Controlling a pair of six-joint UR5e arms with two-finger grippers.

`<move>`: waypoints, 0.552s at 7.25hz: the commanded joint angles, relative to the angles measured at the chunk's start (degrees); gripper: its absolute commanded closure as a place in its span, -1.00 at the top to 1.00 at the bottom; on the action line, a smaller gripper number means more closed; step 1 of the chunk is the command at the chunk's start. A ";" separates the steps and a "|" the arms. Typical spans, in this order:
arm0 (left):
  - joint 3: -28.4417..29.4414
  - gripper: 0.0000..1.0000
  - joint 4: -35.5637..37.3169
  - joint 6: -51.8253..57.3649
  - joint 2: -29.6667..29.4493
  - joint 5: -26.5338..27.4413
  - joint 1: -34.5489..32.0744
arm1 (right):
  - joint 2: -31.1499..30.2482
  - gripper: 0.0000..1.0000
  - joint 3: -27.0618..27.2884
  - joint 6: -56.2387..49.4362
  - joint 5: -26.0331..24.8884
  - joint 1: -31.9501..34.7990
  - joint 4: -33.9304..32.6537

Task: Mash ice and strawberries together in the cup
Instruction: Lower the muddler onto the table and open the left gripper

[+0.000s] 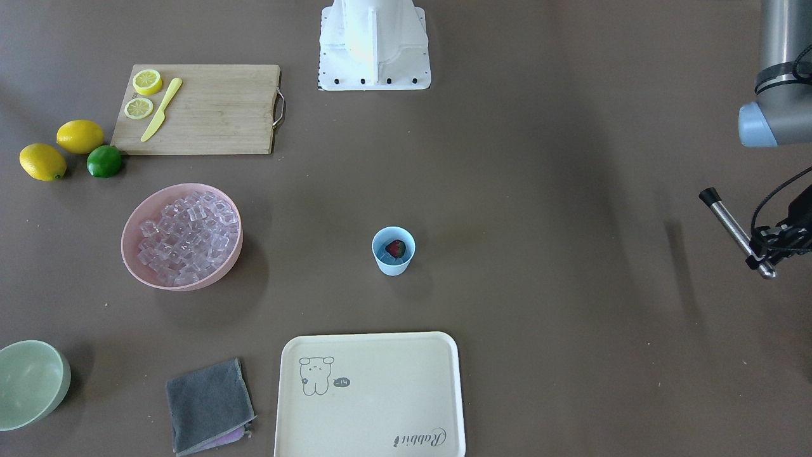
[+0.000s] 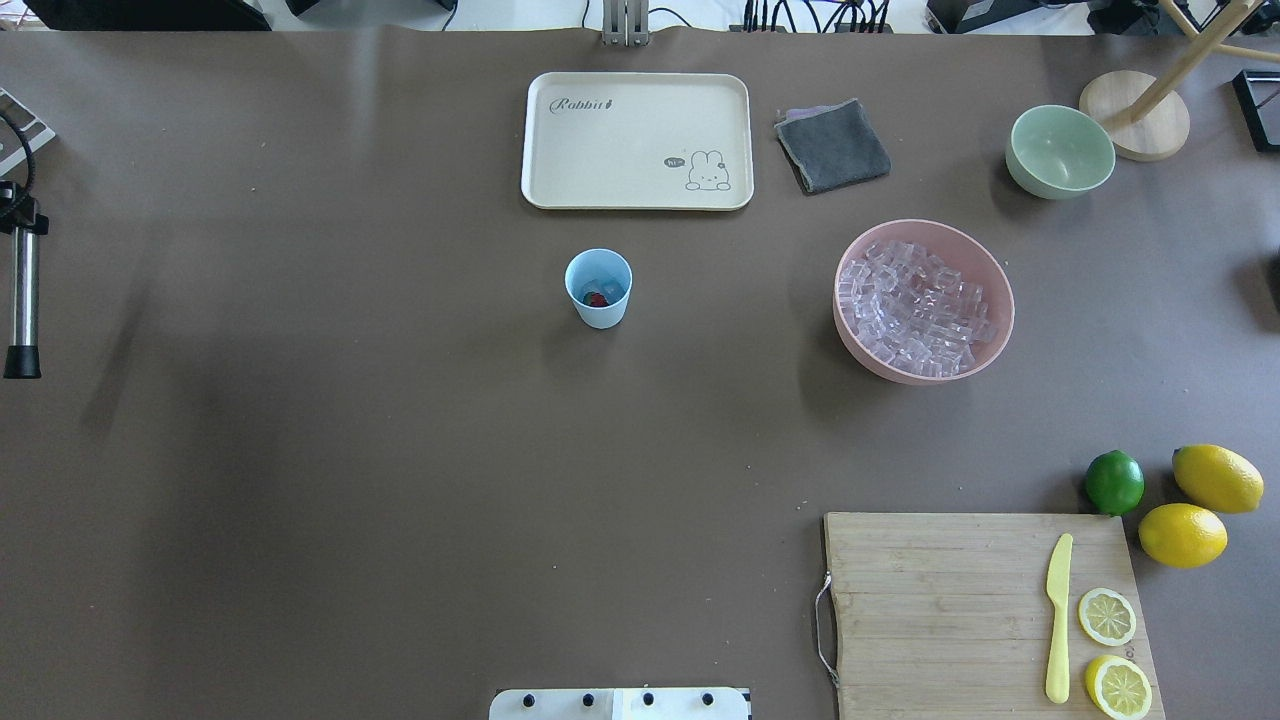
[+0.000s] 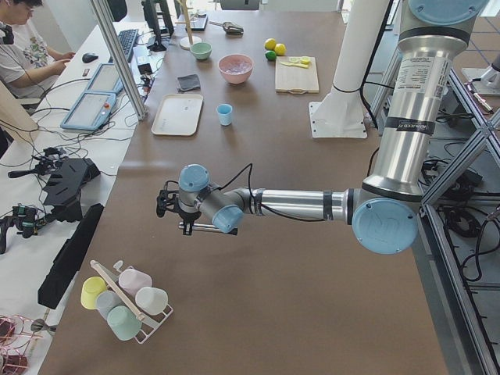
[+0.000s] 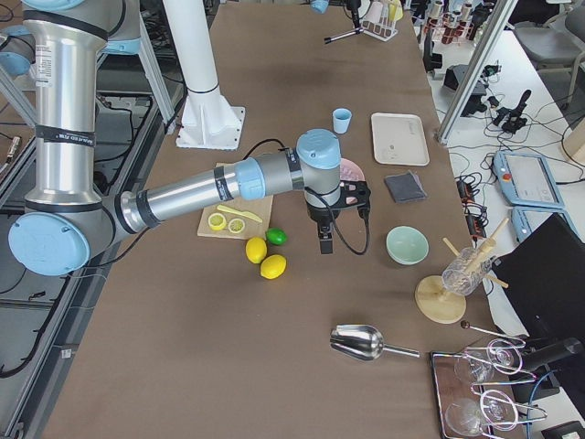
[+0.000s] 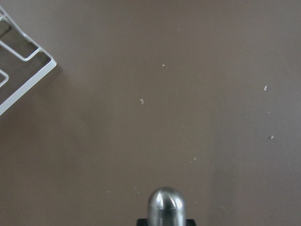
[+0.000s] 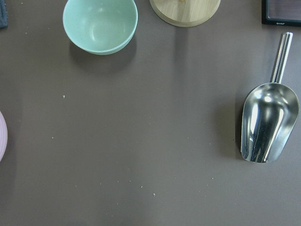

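Soft, even light from overhead keeps every view bright and sharp, with only faint shadows by the pink bowl (image 1: 190, 283) and hard glints on the steel scoop (image 6: 268, 123).

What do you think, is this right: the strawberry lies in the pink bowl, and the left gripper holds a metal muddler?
No. The strawberry lies in the blue cup, as the exterior front-facing view shows; the pink bowl holds only ice. The left gripper does hold the metal muddler.
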 commanded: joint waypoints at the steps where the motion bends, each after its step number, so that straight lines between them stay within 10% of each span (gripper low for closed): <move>1: 1.33 -1.00 0.15 2.71 0.65 -0.35 0.63 | 0.07 0.99 0.18 -0.08 -0.10 0.03 0.00; 4: 3.10 -0.93 0.24 3.25 -0.24 -0.44 3.45 | -0.11 0.99 -0.09 0.36 -0.10 0.03 -0.26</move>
